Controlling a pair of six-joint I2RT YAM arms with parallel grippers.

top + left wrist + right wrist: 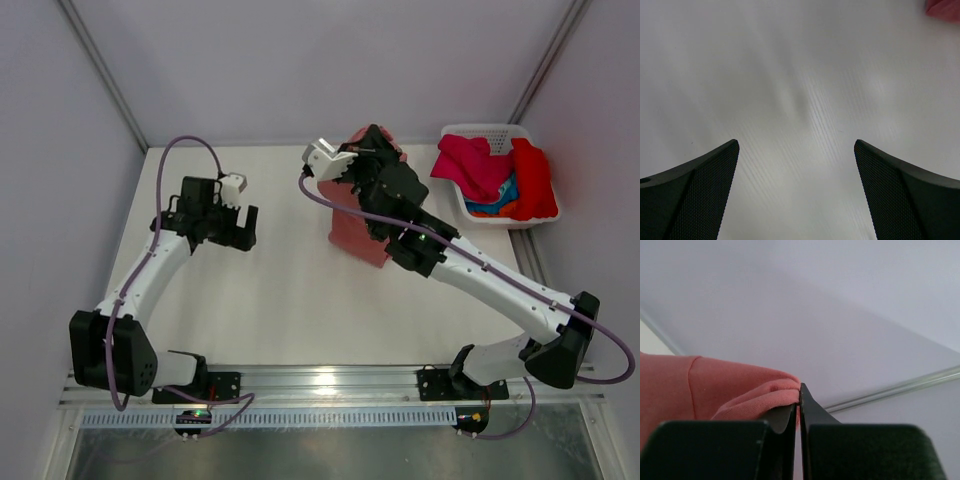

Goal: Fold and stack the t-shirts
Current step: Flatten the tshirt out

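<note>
The salmon pink t-shirt [358, 235] hangs lifted off the table at its middle back, largely hidden by my right arm. My right gripper [375, 140] is shut on the shirt's top edge and holds it up. In the right wrist view the pink cloth [715, 390] is pinched between the closed jaws, with my right gripper [800, 400] pointing at the back wall. My left gripper [240, 228] is open and empty over bare table, left of the shirt. In the left wrist view the gripper [796, 165] hovers over the table, and a corner of the pink shirt [944, 10] shows at top right.
A white plastic basket [478, 133] stands at the back right. It holds a magenta shirt [475, 165], a red shirt [535, 180] and bits of blue and orange cloth [492, 205]. The white table [270, 290] ends at grey walls behind and at the sides.
</note>
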